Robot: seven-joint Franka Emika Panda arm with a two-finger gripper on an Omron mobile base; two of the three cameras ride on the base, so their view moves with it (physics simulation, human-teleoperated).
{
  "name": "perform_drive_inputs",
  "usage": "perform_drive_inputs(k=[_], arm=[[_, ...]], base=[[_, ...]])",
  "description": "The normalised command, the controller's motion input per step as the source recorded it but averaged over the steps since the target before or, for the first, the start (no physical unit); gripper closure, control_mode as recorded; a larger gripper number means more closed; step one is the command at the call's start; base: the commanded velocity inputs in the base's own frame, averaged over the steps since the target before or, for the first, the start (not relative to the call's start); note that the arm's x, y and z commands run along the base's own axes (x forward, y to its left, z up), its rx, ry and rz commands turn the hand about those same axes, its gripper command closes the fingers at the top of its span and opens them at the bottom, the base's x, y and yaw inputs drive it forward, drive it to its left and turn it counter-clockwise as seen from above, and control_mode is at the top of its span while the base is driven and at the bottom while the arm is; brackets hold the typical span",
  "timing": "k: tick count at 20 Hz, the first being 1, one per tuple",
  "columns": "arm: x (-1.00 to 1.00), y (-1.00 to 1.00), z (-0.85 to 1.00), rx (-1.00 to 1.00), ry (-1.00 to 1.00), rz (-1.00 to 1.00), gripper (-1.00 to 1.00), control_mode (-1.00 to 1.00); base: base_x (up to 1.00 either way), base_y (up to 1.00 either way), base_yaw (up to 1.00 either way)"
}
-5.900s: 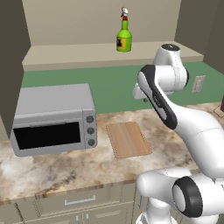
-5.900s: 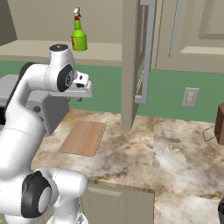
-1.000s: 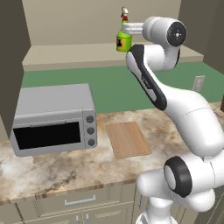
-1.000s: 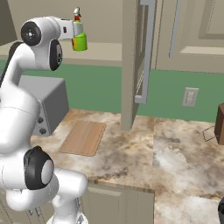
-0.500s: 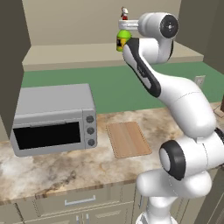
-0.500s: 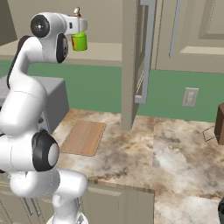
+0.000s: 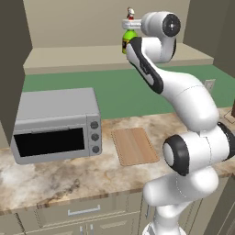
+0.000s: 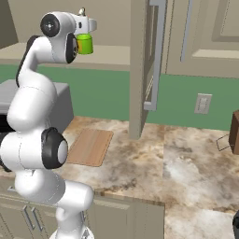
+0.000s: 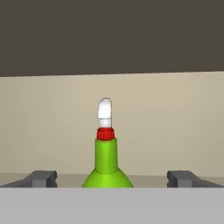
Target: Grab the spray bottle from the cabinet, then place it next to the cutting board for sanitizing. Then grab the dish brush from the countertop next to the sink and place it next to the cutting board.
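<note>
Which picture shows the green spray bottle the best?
The hand view: the spray bottle stands dead centre, its neck and red-white top clear between the open claw tips. In the left base view and right base view the arm hides part of it.

A green wall (image 7: 114,94) is running behind the marbled slab (image 7: 69,179), with a white outlet plate (image 8: 203,103) sitting on it toward the slab's right end. A grey toaster oven (image 7: 57,124) is standing at the slab's left end, its dark glass door facing forward and three round knobs lining its right side. Beige drawer fronts (image 7: 87,212) with metal handles are sitting below the slab's front edge. A tall beige door (image 8: 147,60) with a long metal handle is standing open over the middle of the slab. Beige panelled doors (image 8: 210,37) are hanging further right. Even, soft light is falling everywhere.
</note>
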Motion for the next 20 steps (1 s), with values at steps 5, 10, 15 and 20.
perform_drive_inputs(k=[5, 10, 15, 20], arm=[[0.38, 0.13, 0.00, 0.00, 0.01, 0.00, -1.00, -1.00], [0.34, 0.05, 0.00, 0.00, 0.01, 0.00, -1.00, -1.00], [0.39, 0.04, 0.00, 0.00, 0.03, 0.00, -1.00, -1.00], [0.37, 0.03, 0.00, 0.00, 0.03, 0.00, -1.00, -1.00]], base=[[0.00, 0.00, 0.00], [0.00, 0.00, 0.00], [0.00, 0.00, 0.00], [0.00, 0.00, 0.00]])
